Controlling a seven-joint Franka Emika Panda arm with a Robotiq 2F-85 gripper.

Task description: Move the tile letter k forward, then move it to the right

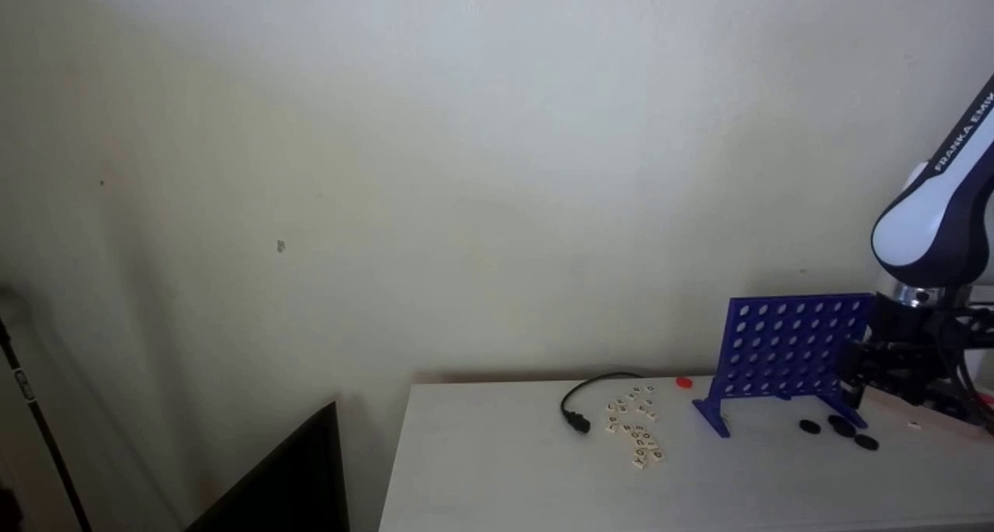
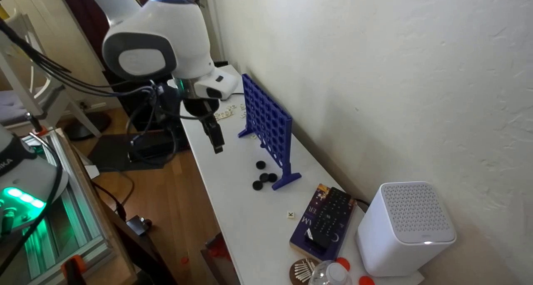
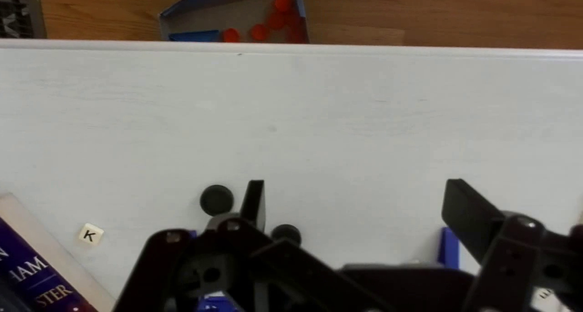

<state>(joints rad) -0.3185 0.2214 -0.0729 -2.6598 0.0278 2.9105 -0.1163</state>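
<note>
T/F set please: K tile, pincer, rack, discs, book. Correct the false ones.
1. The K tile lies on the table. True.
2. The pincer is shut on the K tile. False: the pincer is open, away from the K tile.
3. The K tile lies face down. False: its letter faces up.
4. The blue rack stands upright. True.
5. The K tile lies apart from the book. True.
6. Black discs sit in the blue rack. False: the black discs lie on the table.

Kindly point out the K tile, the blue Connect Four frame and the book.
K tile (image 3: 91,234), in the wrist view: lettered top face.
Blue Connect Four frame (image 2: 267,125), in an exterior view: middle of the grid.
Book (image 2: 309,215), in an exterior view: top face, by lettering.
</note>
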